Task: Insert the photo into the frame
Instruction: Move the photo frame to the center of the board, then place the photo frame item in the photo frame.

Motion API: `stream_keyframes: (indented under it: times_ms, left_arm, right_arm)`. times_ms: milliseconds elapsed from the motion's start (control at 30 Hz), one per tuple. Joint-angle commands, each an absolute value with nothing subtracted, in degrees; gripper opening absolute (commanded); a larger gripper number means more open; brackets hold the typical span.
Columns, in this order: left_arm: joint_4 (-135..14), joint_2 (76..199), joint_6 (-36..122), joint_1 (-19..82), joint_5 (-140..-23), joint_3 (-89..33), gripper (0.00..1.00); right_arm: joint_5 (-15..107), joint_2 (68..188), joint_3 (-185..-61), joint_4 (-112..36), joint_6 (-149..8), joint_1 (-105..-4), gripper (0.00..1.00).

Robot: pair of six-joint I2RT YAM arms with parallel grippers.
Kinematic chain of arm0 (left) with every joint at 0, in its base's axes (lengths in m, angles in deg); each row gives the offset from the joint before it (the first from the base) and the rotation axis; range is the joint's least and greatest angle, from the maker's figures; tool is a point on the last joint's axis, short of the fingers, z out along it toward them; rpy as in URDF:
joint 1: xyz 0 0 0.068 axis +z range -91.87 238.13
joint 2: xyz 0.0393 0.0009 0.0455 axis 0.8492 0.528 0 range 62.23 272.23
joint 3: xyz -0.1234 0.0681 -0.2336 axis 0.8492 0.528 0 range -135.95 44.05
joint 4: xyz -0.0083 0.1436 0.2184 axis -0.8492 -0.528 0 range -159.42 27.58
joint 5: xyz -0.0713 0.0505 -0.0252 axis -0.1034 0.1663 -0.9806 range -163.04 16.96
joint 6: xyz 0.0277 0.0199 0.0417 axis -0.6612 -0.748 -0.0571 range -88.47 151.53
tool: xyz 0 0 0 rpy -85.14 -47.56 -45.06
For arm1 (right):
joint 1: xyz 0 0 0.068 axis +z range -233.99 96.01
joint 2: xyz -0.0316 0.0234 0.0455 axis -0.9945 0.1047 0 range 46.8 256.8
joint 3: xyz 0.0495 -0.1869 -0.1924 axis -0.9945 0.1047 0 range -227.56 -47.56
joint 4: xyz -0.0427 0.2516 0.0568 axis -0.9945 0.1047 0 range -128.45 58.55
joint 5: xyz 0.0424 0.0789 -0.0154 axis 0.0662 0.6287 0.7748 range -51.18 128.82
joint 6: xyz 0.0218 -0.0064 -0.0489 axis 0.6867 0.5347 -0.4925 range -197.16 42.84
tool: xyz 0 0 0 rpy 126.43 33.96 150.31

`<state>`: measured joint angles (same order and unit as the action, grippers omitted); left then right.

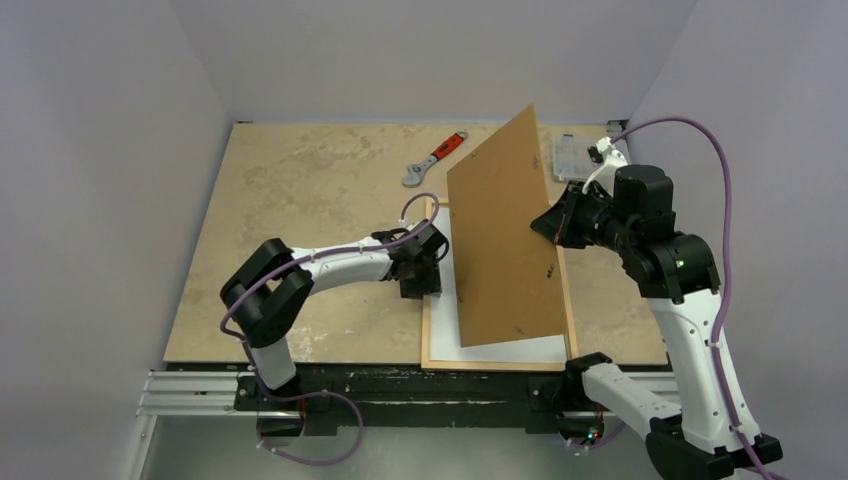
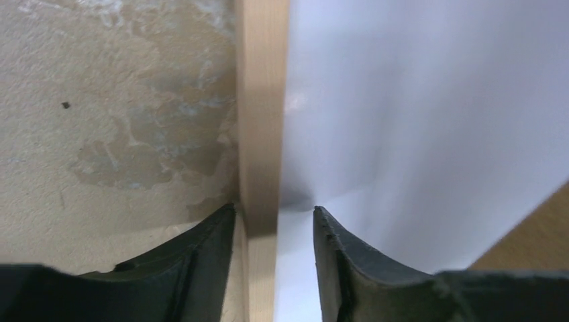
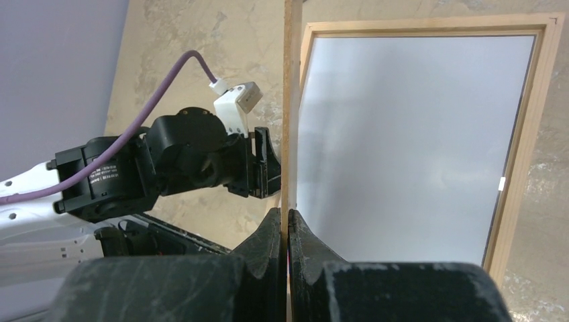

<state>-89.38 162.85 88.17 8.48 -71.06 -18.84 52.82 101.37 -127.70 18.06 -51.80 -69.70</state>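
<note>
So, the frame (image 1: 428,335) lies flat on the table (image 1: 300,200) w/ its long axis running near-to-far. The photo (image 1: 510,348) sits inside it, white side up, long axis the same way, edges parallel to the rails. The left gripper (image 1: 420,282) is down over the frame's left long rail, approx. mid-length. Its jaws are apart w/ one finger each side of the wood and a gap on the photo side, so nothing is clamped. From that gripper the rail runs straight ahead, w/ the photo just right of it. The right gripper (image 1: 548,225) is pinched tight on one edge of the brown backing board (image 1: 505,240). The board stands steeply tilted over the photo, opposite edge low near the left gripper; touching or not, can't tell. A wrench (image 1: 435,160) lies well beyond the left gripper. A clear box (image 1: 572,158) sits just beyond the right one, contents unclear.
</note>
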Motion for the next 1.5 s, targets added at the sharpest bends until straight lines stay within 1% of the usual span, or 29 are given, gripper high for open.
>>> stream_keyframes:
  times_ms: [0,133,300,467,700,767,800,867,900,967,1000,1033,1067,1133,1267,1467]
  left_arm:
    - [-92.81,163.71,89.6,8.25,-67.61,-20.63,0.39]
    - [-95.26,162.87,89.36,8.36,-65.51,-20.45,0.21]
    - [-95.42,158.88,89.58,9.94,-64.1,-16.75,0.1]
    - [-94.32,153.82,89.47,12.54,-63.96,-11.55,0.06]
    - [-93.97,150.94,89.8,14.42,-64.75,-7.46,0.05]
    - [-93.99,150.72,89.78,14.44,-64.82,-7.58,0.08]
    - [-93.91,150.53,89.54,14.4,-64.98,-7.75,0.13]
    - [-93.84,149.84,88.89,14.44,-65.35,-8.21,0.3]
    - [-93.86,149.33,88.5,14.41,-65.61,-8.3,0.41]
    - [-93.84,147.73,88.01,14.55,-66.07,-8.36,0.58]
    - [-93.53,146.77,87.75,14.78,-66.62,-8.21,0.64]
    - [-93.23,145.26,87.65,15.19,-67.31,-7.83,0.68]
    - [-92.75,143.88,87.53,15.63,-68.05,-7.31,0.71]
    - [-91.16,140.9,87.47,16.94,-69.63,-5.38,0.73]
    - [-87.3,133.63,87.54,20.68,-73.38,0.59,0.73]
    - [-78.98,123.13,88.74,28.38,-83.32,10.93,0.72]
  right_arm:
    - [53.85,99.91,-129.62,13.59,-52.21,-69.84,0.0]
    - [55.24,99.95,-128.55,12.7,-52.07,-69.89,0.0]
    - [57.52,100.24,-126.36,10.92,-51.38,-69.87,0.0]
    - [60.94,100.39,-123.16,7.24,-49.59,-69.84,0.0]
    - [64.01,101.15,-120.05,3.37,-47.32,-69.86,0.0]
    - [64.55,101.29,-119.43,2.63,-46.8,-69.84,0.0]
    - [64.69,101.36,-119.28,2.37,-46.57,-69.84,0.0]
    - [64.9,101.3,-119.05,2.1,-46.2,-69.85,0.0]
    - [64.95,101.36,-119.13,2.07,-46.1,-69.84,0.0]
    - [65.1,101.53,-119.46,2.21,-46.05,-69.84,0.0]
    - [65.1,101.63,-119.74,2.3,-46.05,-69.9,0.0]
    - [65.03,101.71,-120.06,2.4,-46.09,-69.92,0.0]
    - [65.02,101.81,-120.13,2.49,-46.06,-69.93,0.0]
    - [64.93,101.82,-120.15,2.43,-45.96,-69.93,0.0]
    - [66.0,101.62,-118.5,0.76,-45.36,-70.06,0.0]
    - [70.23,100.77,-113.62,-5.11,-41.3,-70.48,0.0]
